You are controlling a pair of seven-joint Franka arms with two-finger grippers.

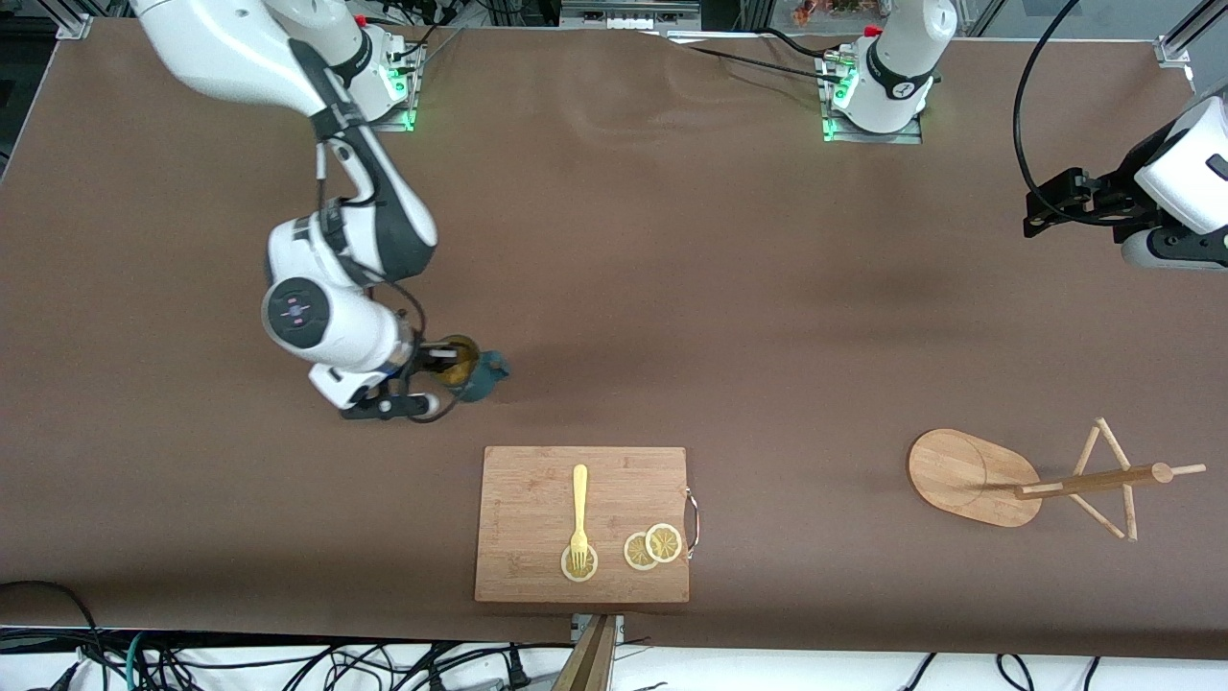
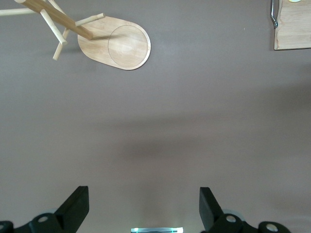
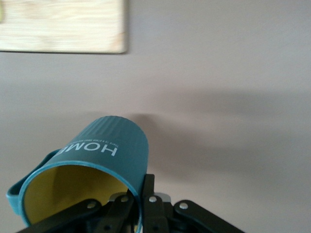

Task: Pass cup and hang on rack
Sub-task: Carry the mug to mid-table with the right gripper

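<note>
**Cup lifted in right claw, rack standing on its base**

Near the front edge, toward the left arm's end, the rack (image 1: 1017, 478) stands upright on the surface (image 1: 729, 288). The right claw (image 1: 427, 376) grips the cup (image 1: 472, 369) by its rim, tilted, over the surface's middle. The left claw (image 2: 144, 208) waits spread open near its end's edge.

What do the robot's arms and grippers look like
Both arms have glossy white shells with dark grey joint bands and black cables. The right gripper and left gripper have black fingers. Green lights glow at both bases, with red buttons beside them.
</note>
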